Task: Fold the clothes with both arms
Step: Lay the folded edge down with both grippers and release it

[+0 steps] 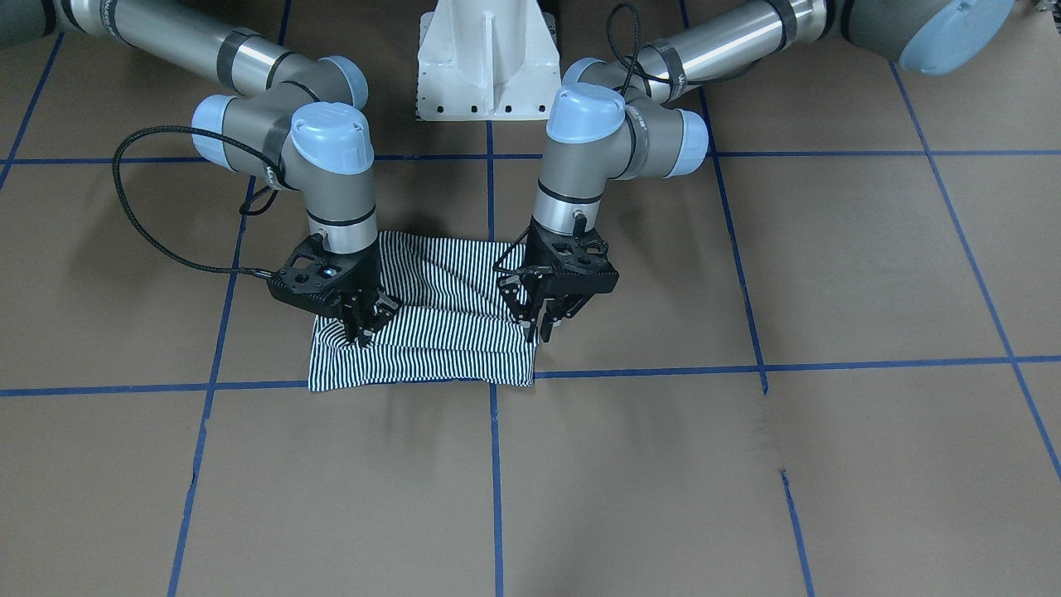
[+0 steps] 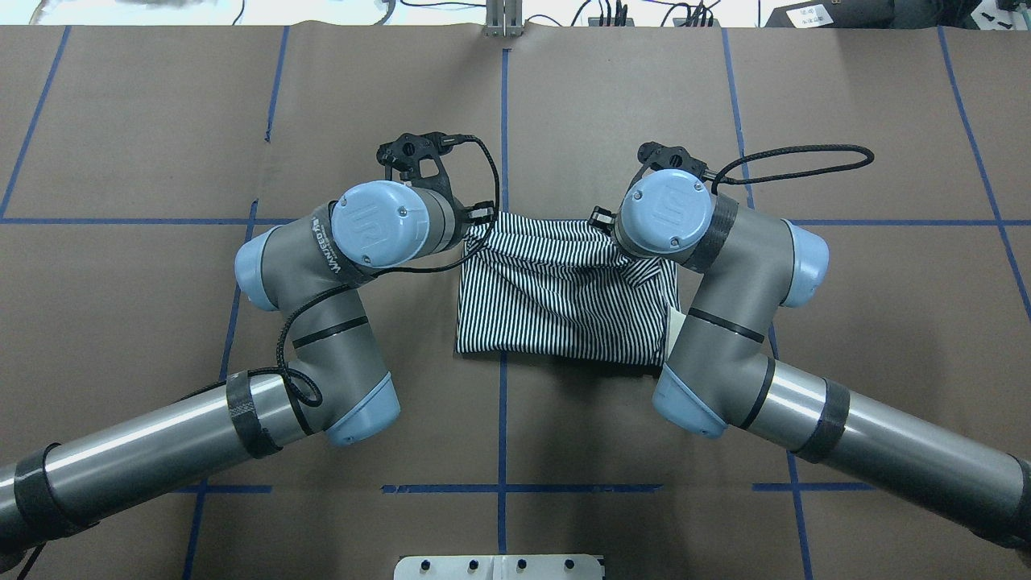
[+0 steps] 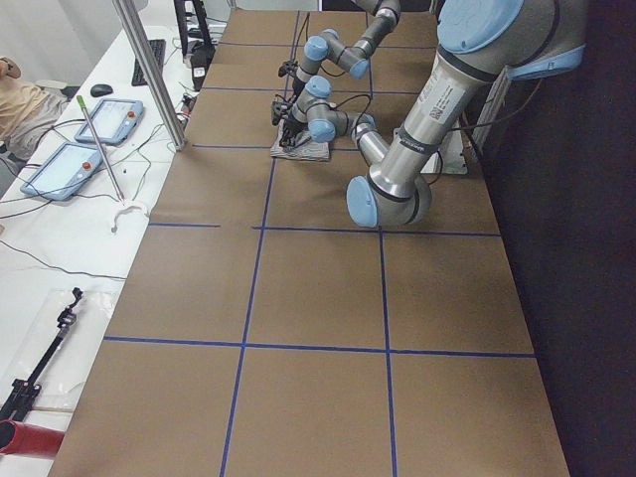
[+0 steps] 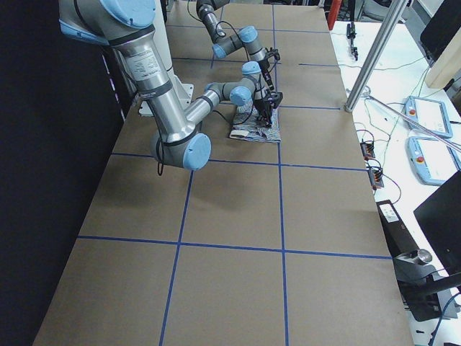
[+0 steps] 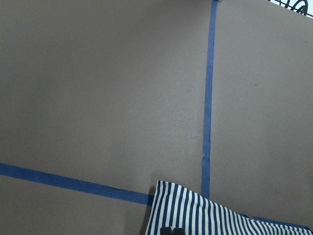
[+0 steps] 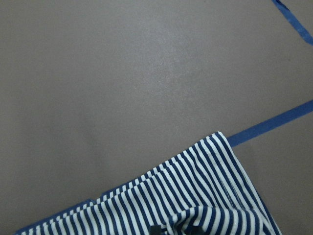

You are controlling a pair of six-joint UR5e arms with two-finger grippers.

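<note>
The striped shirt (image 1: 439, 332) lies folded into a rough rectangle on the brown table, near the middle in the overhead view (image 2: 556, 294). My left gripper (image 1: 539, 326) is starting to open at the shirt's corner at its far edge, on the right in the front-facing view. My right gripper (image 1: 363, 330) is starting to open near the opposite far corner. The fabric bunches up towards both grippers. In the overhead view both wrists hide the fingers. Striped cloth fills the lower edge of the left wrist view (image 5: 205, 215) and of the right wrist view (image 6: 195, 200).
The white pedestal base (image 1: 487, 66) stands behind the shirt. Blue tape lines (image 1: 496, 464) cross the table. Side benches carry tablets (image 3: 70, 169) and cables beyond the table's far edge, by a metal pole (image 3: 149, 70).
</note>
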